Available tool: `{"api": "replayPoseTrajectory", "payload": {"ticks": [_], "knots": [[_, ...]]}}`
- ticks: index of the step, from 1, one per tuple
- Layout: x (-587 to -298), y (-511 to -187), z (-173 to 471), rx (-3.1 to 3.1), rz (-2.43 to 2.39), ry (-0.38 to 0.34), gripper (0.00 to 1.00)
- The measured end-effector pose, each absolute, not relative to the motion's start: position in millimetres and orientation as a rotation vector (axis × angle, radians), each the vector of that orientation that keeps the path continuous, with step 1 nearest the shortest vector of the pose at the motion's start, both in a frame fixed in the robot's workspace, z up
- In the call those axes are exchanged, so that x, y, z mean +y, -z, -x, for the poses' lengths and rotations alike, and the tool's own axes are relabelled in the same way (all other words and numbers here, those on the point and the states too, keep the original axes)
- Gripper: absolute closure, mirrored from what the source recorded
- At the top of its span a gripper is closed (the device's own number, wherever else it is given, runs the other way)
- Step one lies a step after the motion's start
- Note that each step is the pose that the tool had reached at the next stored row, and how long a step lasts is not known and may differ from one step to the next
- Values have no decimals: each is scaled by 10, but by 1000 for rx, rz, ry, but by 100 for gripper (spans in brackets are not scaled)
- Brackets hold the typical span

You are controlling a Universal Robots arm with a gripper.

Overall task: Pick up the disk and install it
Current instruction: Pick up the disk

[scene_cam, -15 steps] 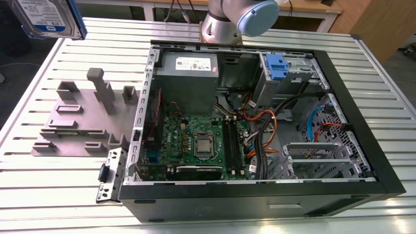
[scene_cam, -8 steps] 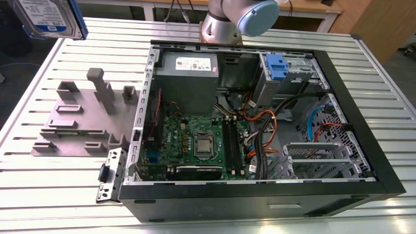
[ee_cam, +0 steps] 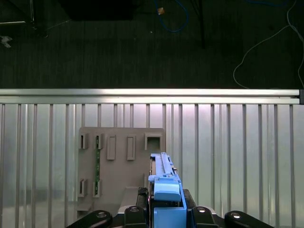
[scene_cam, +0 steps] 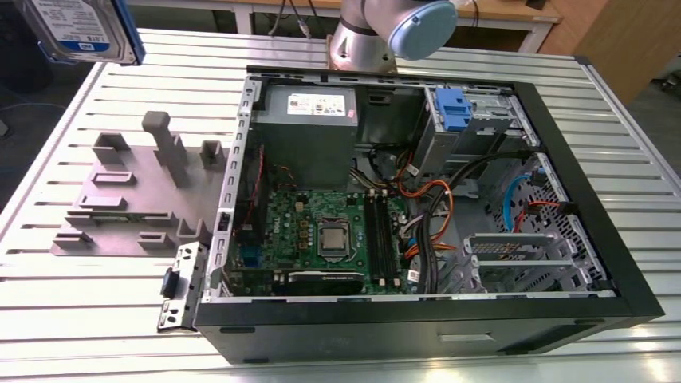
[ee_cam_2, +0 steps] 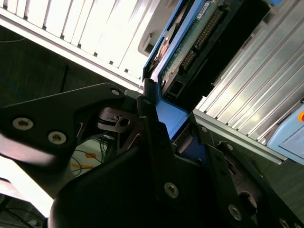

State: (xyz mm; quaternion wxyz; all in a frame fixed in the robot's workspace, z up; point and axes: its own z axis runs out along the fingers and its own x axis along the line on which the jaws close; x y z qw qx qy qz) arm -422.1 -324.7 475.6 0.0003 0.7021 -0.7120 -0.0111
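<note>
Over the counter (scene_cam: pixel 639 120), tool (ee_cam: pixel 166 213) clamped on the disk (scene_cam: pixel 80 28): carrying step; square alignment with the computer case (scene_cam: pixel 426 329) bay needed.

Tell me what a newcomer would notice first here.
The open computer case, motherboard and cables bare, sits on the slatted table in the exterior view. At that view's upper left the disk hangs in the air, clamped by the gripper. A grey fixture lies beside the case.
</note>
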Motion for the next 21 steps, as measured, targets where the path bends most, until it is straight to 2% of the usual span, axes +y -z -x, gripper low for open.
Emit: {"api": "replayPoseTrajectory", "payload": {"ticks": [21], "knots": [[-3247,-4755,4176,-2237,-2205,35,63]]}}
